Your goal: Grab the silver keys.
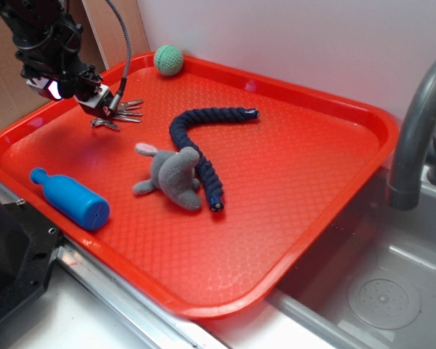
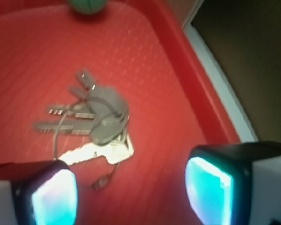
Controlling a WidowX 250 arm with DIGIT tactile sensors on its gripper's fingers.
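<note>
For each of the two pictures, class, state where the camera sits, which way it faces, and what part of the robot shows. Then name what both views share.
Exterior: sits off the robot, above the tray's near corner, looking down across the red tray; the arm and gripper show at upper left.
Wrist: rides on the arm, looking down past two glowing fingertips at the silver keys.
Shared: keys, tray, green ball.

Arm low at tray's [image 1: 312,211] far-left corner.
Gripper [image 1: 101,102] tilted down over that corner, jaws spread wide; both fingertips [image 2: 56,194] glow teal, nothing between them.
</note>
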